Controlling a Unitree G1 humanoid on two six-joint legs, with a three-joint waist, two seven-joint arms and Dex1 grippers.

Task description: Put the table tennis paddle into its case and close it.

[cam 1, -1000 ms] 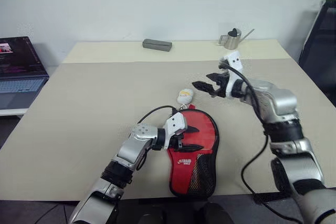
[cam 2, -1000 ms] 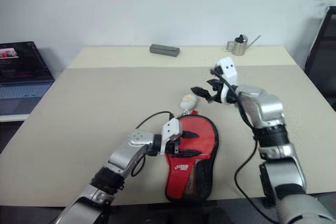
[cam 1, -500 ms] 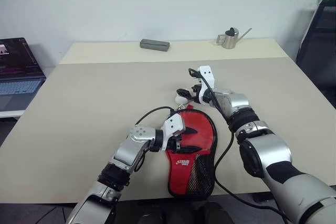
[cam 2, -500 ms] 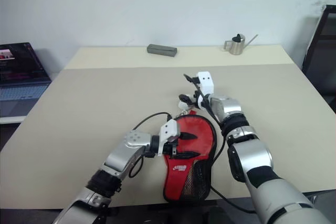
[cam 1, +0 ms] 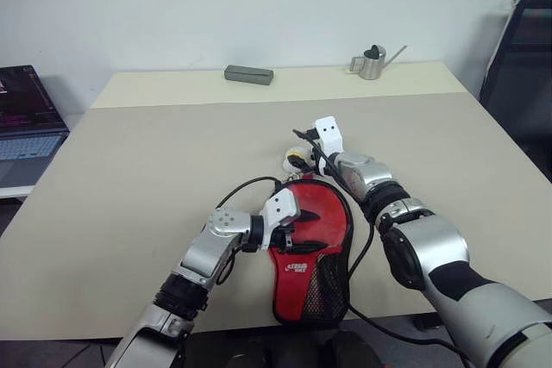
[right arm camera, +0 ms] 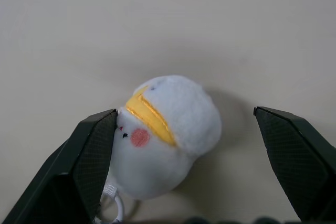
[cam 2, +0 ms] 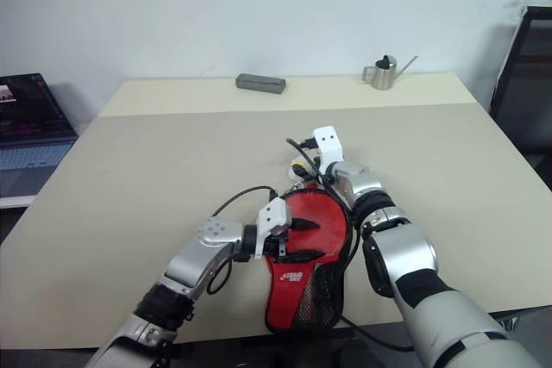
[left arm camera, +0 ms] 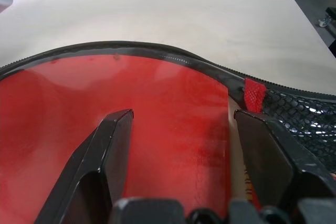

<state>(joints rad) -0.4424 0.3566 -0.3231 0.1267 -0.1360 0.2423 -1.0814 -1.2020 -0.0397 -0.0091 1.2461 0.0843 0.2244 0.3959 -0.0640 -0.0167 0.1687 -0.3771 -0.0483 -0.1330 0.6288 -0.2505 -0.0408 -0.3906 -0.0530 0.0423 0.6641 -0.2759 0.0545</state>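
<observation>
Right, from the head views I have the case (cam 1: 312, 252) lying flat near the table's (cam 1: 129, 178) front edge, red face up, mesh pocket toward me; my left gripper (cam 1: 304, 227) sits on its left side, jaws apart and holding nothing; my right gripper (cam 2: 299, 161) is down at the charm (cam 1: 296, 159) just beyond the case's far end, jaws spread.

On the left wrist view, the paddle (left arm camera: 131, 129) shows as red rubber inside the zip edge, with a sliver of handle (left arm camera: 239, 182) beside one finger; I judge the paddle is in, but whether the zip is shut I cannot tell.

On the right wrist view, the charm lies between wide-open fingers (right arm camera: 79, 161), touching one of them and clear of the other; not gripped; closing the case looks like what's left.
</observation>
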